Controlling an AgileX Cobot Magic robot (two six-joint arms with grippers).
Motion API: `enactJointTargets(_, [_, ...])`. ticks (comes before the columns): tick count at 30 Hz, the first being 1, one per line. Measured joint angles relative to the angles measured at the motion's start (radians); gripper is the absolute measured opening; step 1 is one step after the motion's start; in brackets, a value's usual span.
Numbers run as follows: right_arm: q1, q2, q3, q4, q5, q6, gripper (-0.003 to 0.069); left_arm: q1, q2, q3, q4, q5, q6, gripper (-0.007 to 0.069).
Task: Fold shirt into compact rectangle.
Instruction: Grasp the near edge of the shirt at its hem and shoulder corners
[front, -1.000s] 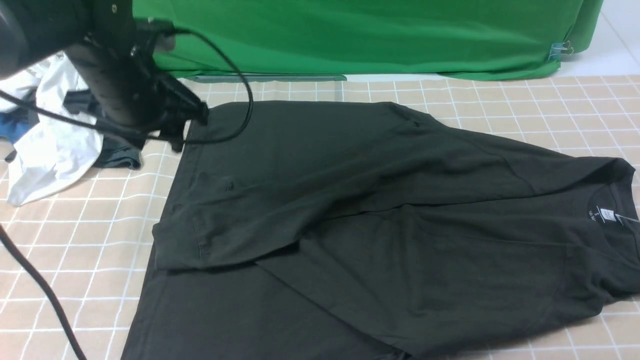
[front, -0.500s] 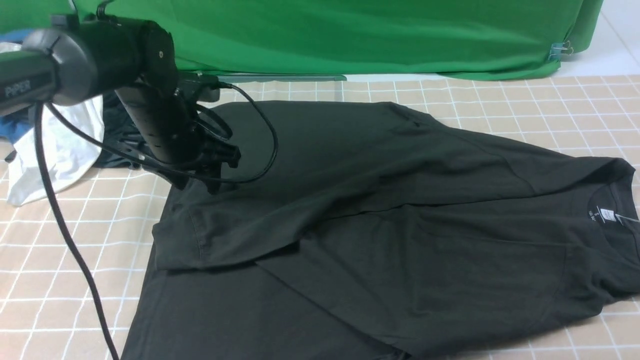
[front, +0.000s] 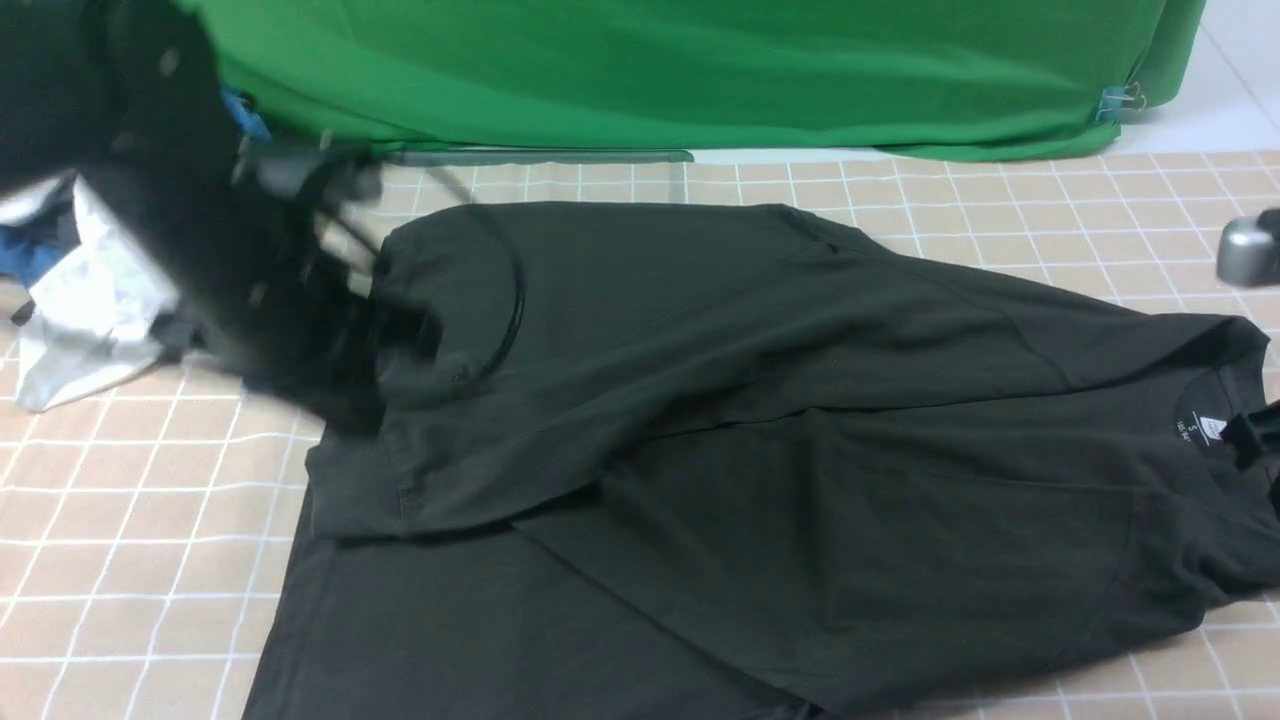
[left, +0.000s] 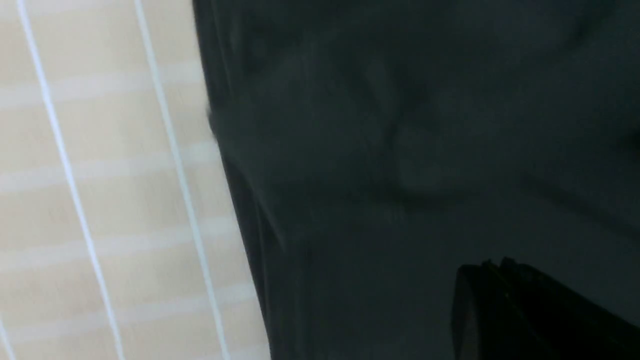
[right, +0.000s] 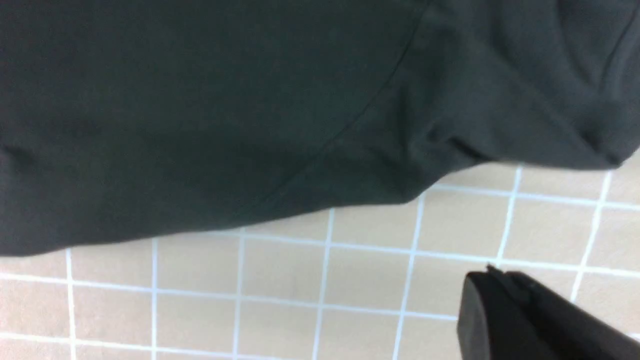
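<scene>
**Black T-shirt spread on the checked table, a gripper at each end**

Beige cloth with a white grid covers the table (front: 1100, 200), and a green fabric backdrop (front: 700, 70) hangs along its far edge. The shirt (front: 750, 450) takes up most of the middle of the table. Its collar lies at the robot's right, its hem toward the left and near edge, and one sleeve is folded in across the body. A heap of white and blue clothes (front: 90, 300) sits on the table to the left, apart from the shirt.

The left arm (front: 150, 200) shows as a dark blur over the shirt's far-left corner. The left gripper (front: 400, 335) is low over the fabric there. Its wrist view shows one black finger (left: 525, 310) above black cloth, so whether it is spread or pinched together cannot be told.

The right gripper (front: 1250, 435) reaches in from the right edge at the collar. Its wrist view shows one finger (right: 525, 320) over bare checked cloth just beside the shirt's edge. Its opening cannot be told either.

The white neck label (front: 1205, 428) sits inside the collar, right beside the right gripper. Its print is too small to read. A binder clip (front: 1120, 100) pinches the backdrop's right end.
</scene>
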Motion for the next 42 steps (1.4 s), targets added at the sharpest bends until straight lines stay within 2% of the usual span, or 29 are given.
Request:
enactJointTargets(2, [0.000,0.011,0.003,0.013,-0.003,0.006,0.0095,-0.013,-0.040,0.105,-0.004,0.001,-0.008,0.0016])
enactJointTargets(5, [0.000,0.011,0.028,0.026,-0.011,0.006,0.0206,-0.042,-0.069,0.241,-0.005,-0.015,-0.016,0.0022])
enactJointTargets(6, [0.000,0.011,0.031,0.027,-0.013,0.006,0.0215,-0.043,-0.070,0.257,-0.005,-0.020,-0.018,0.0022])
enactJointTargets(7, [0.000,0.011,0.053,0.028,-0.028,0.006,0.0271,-0.054,-0.072,0.305,0.000,-0.031,-0.029,0.0027])
enactJointTargets(9, [0.000,0.011,0.089,0.035,-0.054,0.006,0.0333,-0.058,-0.073,0.362,0.029,-0.043,-0.064,0.0069])
enactJointTargets(11, [0.000,0.011,0.117,0.042,-0.069,0.006,0.0360,-0.058,-0.073,0.395,0.072,-0.051,-0.104,0.0114])
enactJointTargets(14, [0.000,0.011,0.132,0.050,-0.102,0.006,0.0373,-0.058,-0.074,0.437,0.178,-0.063,-0.175,0.0244])
enactJointTargets(17, [0.000,0.011,0.132,0.053,-0.117,0.006,0.0373,-0.058,-0.077,0.456,0.217,-0.098,-0.198,0.0377])
enactJointTargets(18, [0.000,0.011,0.132,0.058,-0.121,0.006,0.0373,-0.058,-0.078,0.466,0.225,-0.125,-0.199,0.0447])
enactJointTargets(19, [0.000,0.011,0.132,0.059,-0.121,0.006,0.0373,-0.058,-0.078,0.469,0.225,-0.136,-0.199,0.0456])
enactJointTargets(21, [0.000,0.011,0.132,0.066,-0.123,0.006,0.0373,-0.058,-0.078,0.496,0.215,-0.189,-0.200,0.0544])
enactJointTargets(23, [0.000,0.011,0.132,0.068,-0.126,0.006,0.0373,-0.058,-0.080,0.513,0.193,-0.214,-0.196,0.0582])
enactJointTargets(27, [0.000,0.011,0.132,0.069,-0.133,0.006,0.0373,-0.058,-0.080,0.518,0.176,-0.222,-0.192,0.0542])
enactJointTargets(28, [0.000,0.011,0.132,0.069,-0.133,0.006,0.0373,-0.058,-0.080,0.518,0.168,-0.222,-0.192,0.0473])
enactJointTargets(29, [0.000,0.011,0.132,0.069,-0.133,0.006,0.0373,-0.058,-0.080,0.519,0.165,-0.222,-0.192,0.0463])
enactJointTargets(31, [0.000,0.011,0.132,0.069,-0.135,0.006,0.0373,-0.058,-0.080,0.520,0.145,-0.222,-0.192,0.0316])
enactJointTargets(32, [0.000,0.011,0.132,0.069,-0.135,0.006,0.0373,-0.058,-0.080,0.521,0.140,-0.221,-0.192,0.0219])
enactJointTargets(33, [0.000,0.011,0.132,0.069,-0.135,0.006,0.0373,-0.058,-0.080,0.522,0.140,-0.222,-0.192,0.0186])
enactJointTargets(35, [0.000,0.011,0.132,0.069,-0.136,0.006,0.0373,-0.058,-0.080,0.522,0.145,-0.221,-0.175,0.0067])
enactJointTargets(38, [0.000,0.012,0.132,0.070,-0.136,0.006,0.0374,-0.058,-0.082,0.507,0.161,-0.193,-0.162,0.0028])
enactJointTargets(42, [0.000,0.039,0.132,0.070,-0.143,0.028,0.0407,-0.058,-0.124,0.482,0.181,-0.161,-0.159,0.0020])
